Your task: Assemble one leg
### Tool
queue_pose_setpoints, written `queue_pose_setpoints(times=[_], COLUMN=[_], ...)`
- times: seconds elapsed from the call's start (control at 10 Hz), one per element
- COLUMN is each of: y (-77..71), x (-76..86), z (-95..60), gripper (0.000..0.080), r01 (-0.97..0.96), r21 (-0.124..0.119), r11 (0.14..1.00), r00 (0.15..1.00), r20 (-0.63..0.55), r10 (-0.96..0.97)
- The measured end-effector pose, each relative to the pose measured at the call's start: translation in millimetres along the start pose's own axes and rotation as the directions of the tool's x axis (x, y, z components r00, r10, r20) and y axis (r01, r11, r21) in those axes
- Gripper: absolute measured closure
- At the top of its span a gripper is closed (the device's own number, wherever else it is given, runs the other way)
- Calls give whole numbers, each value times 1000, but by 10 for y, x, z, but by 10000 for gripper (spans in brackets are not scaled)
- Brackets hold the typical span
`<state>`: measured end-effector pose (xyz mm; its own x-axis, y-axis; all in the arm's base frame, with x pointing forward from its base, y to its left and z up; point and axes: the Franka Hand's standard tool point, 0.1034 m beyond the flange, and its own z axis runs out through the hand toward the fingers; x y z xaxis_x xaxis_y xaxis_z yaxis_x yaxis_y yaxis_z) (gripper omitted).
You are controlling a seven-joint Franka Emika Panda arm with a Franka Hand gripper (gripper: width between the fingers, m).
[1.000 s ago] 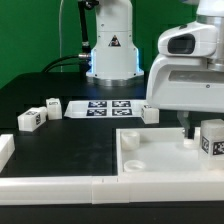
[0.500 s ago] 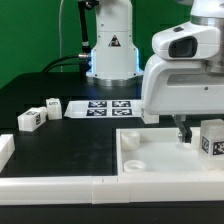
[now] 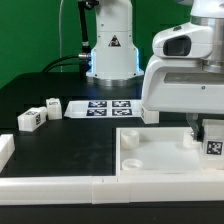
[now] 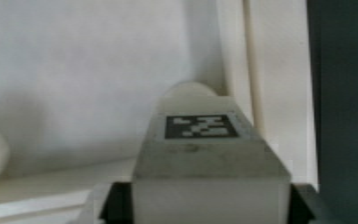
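In the wrist view the hand (image 4: 206,192) gripped the leg (image 4: 204,150) between its fingers, over the white panel (image 4: 87,90). The step in hand looked like seating that leg at the panel's corner on the exterior view's right; next it needed turning to screw it into place. Compared with a second earlier, the hand had closed on the leg (image 3: 213,139). Farther off, three spare legs (image 3: 30,118) lay on the bench (image 3: 40,95) near the marker board (image 3: 105,107).

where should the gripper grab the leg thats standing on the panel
Grip the leg across its two plain side faces, coming straight down from above. It appears to stand upright on the white panel near the exterior view's right edge, its marker face turned toward the camera, so the sides look flat and free. The gripper hangs right beside it; the wrist view shows the leg between the dark fingertips.
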<state>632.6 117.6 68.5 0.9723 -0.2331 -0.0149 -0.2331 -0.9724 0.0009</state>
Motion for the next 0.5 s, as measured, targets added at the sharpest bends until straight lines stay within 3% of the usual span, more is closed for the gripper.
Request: queue_pose_setpoints(times=[0.1,0.5], y=[7,232], x=[3,22], z=[-1,-23], gripper=[509,500], r01=[-149,-522], r21=[0,-55], r11=[989,851], r00=[989,853], r20=[0,-21], r10=[149,522])
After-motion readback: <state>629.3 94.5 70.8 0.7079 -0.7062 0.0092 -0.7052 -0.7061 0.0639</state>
